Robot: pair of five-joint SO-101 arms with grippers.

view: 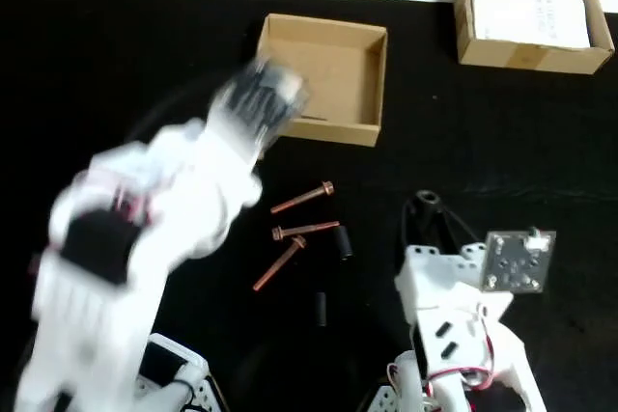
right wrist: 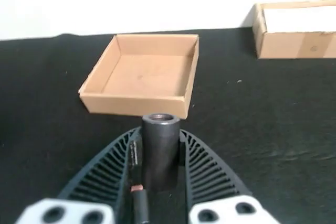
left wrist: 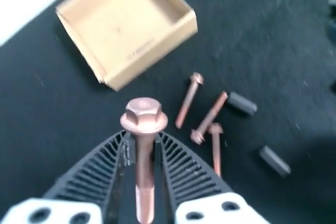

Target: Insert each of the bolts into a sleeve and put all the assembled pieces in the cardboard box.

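Left hand: we see the left hand (left wrist: 143,139) pinching a copper bolt between its two ribbed fingers.
Held bolt: the held bolt (left wrist: 143,121) lies along the hand's length. Its flanged hex head pokes out just past the fingertips, and its shank runs back between the fingers.
Right hand: the right hand (right wrist: 160,134) is clamped on a black sleeve.
Held sleeve: the held sleeve (right wrist: 159,153) stands upright between the fingertips, and we look into its open bore at the upper end.
Cardboard box: the cardboard box (left wrist: 152,51) sits open on the tabletop (right wrist: 262,108), ahead of both hands and apart from each.
Loose bolts: three loose bolts (left wrist: 189,99) lie close together on the tabletop, beyond the left hand's fingertips and off to one side.
Loose sleeves: two loose sleeves (left wrist: 242,103) lie past those bolts. One is just beside a bolt's tip; we cannot tell whether they touch. The other lies apart.
Second box: a second box (right wrist: 294,45) stands farther off, ahead of the right hand and to one side.
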